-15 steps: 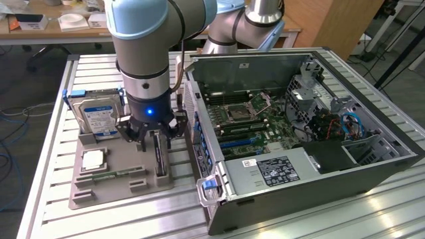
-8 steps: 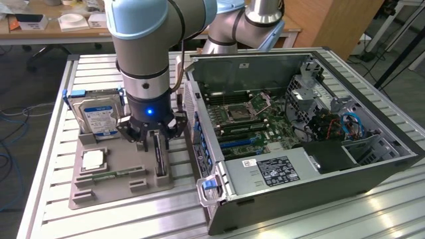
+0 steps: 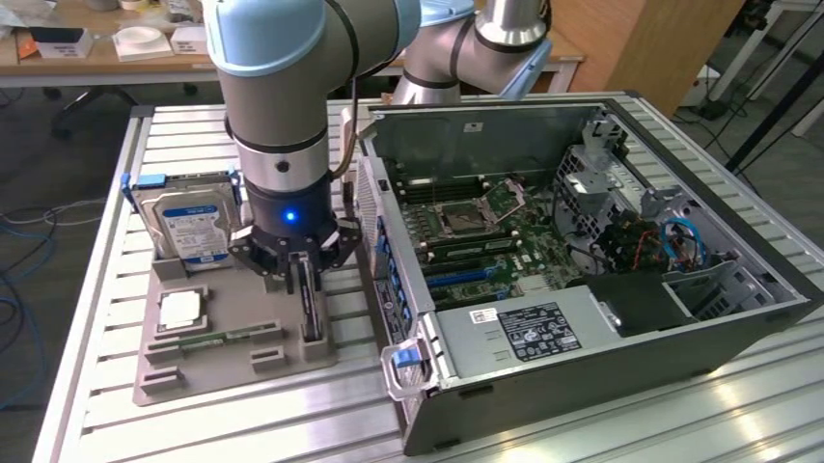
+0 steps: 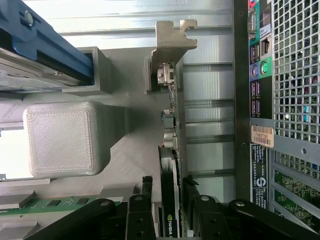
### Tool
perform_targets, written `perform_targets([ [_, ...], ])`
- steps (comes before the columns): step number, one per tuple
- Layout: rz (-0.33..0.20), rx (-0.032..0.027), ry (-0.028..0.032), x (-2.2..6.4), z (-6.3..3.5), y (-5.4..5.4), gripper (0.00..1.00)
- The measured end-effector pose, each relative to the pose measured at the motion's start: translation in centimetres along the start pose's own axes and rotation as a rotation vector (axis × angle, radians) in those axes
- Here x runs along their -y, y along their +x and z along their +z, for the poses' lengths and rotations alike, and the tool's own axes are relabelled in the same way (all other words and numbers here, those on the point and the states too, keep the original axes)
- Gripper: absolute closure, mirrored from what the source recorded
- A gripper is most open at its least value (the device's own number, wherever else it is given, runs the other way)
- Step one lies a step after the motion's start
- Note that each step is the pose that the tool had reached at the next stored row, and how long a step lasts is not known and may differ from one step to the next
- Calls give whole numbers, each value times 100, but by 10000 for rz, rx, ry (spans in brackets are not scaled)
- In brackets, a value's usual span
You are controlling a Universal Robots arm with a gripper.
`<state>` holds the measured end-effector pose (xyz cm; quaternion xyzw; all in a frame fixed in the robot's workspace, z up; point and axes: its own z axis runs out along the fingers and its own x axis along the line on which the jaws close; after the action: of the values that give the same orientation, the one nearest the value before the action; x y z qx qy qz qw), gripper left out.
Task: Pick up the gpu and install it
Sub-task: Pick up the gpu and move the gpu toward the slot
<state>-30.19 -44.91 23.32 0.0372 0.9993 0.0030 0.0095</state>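
The gpu (image 3: 311,301) stands on edge in a slot of the grey tray (image 3: 219,378), close to the open computer case. My gripper (image 3: 305,268) is lowered straight over it, with one black finger on each side of the card. In the wrist view the gpu (image 4: 170,150) runs edge-on away from the gripper (image 4: 168,184), its silver bracket (image 4: 171,39) at the far end. One finger (image 4: 189,186) lies against the card's side. The other finger (image 4: 146,186) stands a small gap off the black face. The jaws are narrow but open, and the card rests in its slot.
A silver hard drive (image 3: 193,230) with a blue label stands in a blue caddy at the tray's back. A processor (image 3: 180,309) and a green memory stick (image 3: 219,340) lie on the tray. The open case (image 3: 721,333) with its motherboard (image 3: 496,241) lies at the exterior view's right, its rear panel (image 4: 295,75) beside the card.
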Motion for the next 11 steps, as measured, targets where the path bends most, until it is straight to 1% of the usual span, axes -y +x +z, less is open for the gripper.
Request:
perform_targets([
  [2,0,-2,-2,-2,2,-9,62],
  [4,0,-18,1,-2,1,-22,62],
  [9,0,-20,2,-2,0,-22,62],
  [11,0,-19,2,-2,0,-22,64],
])
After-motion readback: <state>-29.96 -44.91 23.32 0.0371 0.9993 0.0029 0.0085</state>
